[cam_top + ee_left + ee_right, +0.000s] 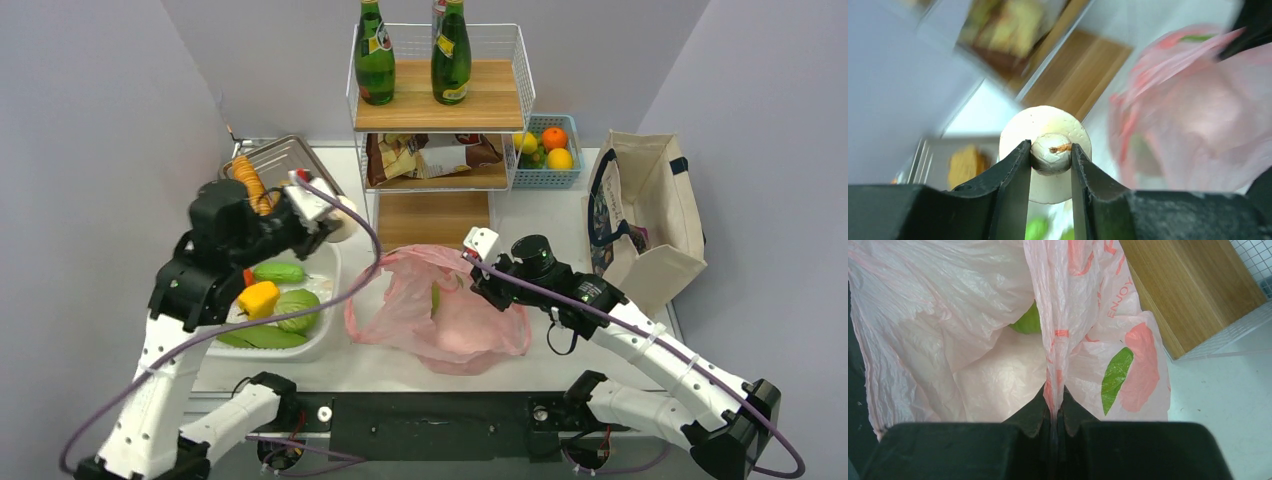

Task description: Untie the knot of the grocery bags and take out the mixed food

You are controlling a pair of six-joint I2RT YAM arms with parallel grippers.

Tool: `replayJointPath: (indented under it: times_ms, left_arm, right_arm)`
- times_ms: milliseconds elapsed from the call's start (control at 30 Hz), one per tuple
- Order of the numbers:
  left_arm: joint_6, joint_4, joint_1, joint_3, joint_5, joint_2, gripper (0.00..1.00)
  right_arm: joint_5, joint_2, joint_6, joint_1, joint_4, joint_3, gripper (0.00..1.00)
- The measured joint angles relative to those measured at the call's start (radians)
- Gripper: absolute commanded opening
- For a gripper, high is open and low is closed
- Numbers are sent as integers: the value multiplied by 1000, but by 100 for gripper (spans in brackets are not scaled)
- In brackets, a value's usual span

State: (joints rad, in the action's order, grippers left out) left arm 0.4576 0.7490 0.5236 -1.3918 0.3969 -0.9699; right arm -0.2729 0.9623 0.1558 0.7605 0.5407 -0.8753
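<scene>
Grey walls close in a white table (560, 215), and the pink grocery bag (440, 315) lies crumpled at its centre. At 9 o'clock from the bag is a white tub (334, 285) holding a yellow piece (258, 298) and green vegetables (290, 310). Over the tub's far edge the left gripper (1050, 152) hangs in the air, its jaws narrowed on the stem of a white mushroom (1045, 120), with the cap facing away from the wrist. The right gripper (1054, 402) is at the bag's 1 o'clock rim, jaws pressed together on a thin fold of pink film. Inside the bag a green item (1027, 322) shows. At 12 o'clock is a wire shelf (525, 70) with two green bottles (374, 55) on top, and at 2 o'clock a canvas tote (650, 215).
</scene>
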Motion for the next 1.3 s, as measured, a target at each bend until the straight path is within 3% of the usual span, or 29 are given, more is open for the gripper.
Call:
replayJointPath:
  times_ms: [167, 233, 333, 400, 533, 600, 733, 800, 833, 867, 1100, 1200, 1300]
  left_arm:
    - [39, 126, -558, 128, 109, 110, 1]
    - [74, 177, -729, 185, 167, 111, 3]
    - [129, 222, -932, 258, 233, 41, 6]
    - [156, 212, -988, 303, 259, -18, 7]
    - [183, 162, -977, 416, 279, -46, 10]
    - [183, 113, -936, 466, 285, -37, 16]
    - [164, -11, -808, 554, 273, -20, 39]
    - [153, -76, -746, 596, 257, -14, 55]
    - [145, -105, -716, 617, 246, -13, 68]
    - [145, -121, -698, 627, 239, -13, 70]
    - [146, -154, -656, 604, 220, 34, 74]
    - [164, -134, -645, 557, 254, 108, 71]
    - [179, -118, -554, 473, 307, 180, 67]
  right_arm:
    - [-1, 18, 19, 0, 3, 0, 0]
    - [-1, 27, 24, 0, 9, 0, 0]
    - [-1, 34, 32, 0, 16, 0, 0]
    - [-2, 34, 35, 0, 16, 0, 0]
    - [-3, 34, 35, 1, 15, 0, 0]
    - [-4, 34, 35, 1, 15, 0, 0]
    - [-3, 34, 35, 1, 15, 0, 0]
    - [-3, 34, 37, 1, 15, -2, 0]
    - [-3, 35, 39, 1, 15, -2, 0]
    - [-3, 37, 39, 1, 15, -2, 0]
    - [-3, 45, 47, 1, 16, -4, 0]
    - [-3, 45, 47, 1, 15, -5, 0]
    - [-4, 51, 46, 1, 14, -13, 0]
